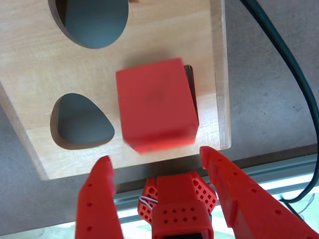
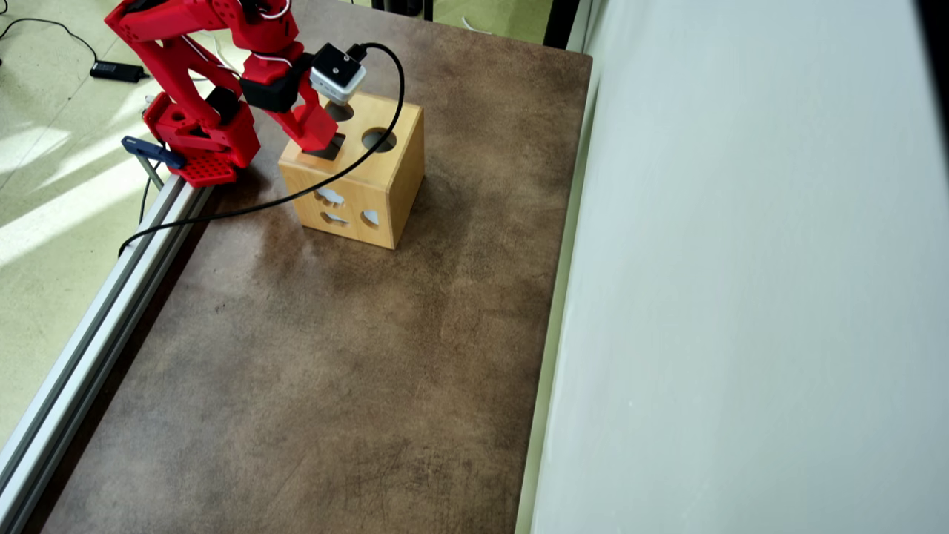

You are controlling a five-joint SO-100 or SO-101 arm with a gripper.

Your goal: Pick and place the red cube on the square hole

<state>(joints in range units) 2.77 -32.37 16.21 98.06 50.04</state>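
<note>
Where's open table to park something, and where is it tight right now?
The table is bare in the overhead view from below the wooden box to the bottom edge, and between box and white wall. Crowded: the box top, where the open gripper sits by the red cube over the square hole, cable beside.

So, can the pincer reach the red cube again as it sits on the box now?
Probably yes. The pincer is open just beside the red cube, which sits on the wooden box over the square hole. Nothing stands between its fingers and the cube.
</note>
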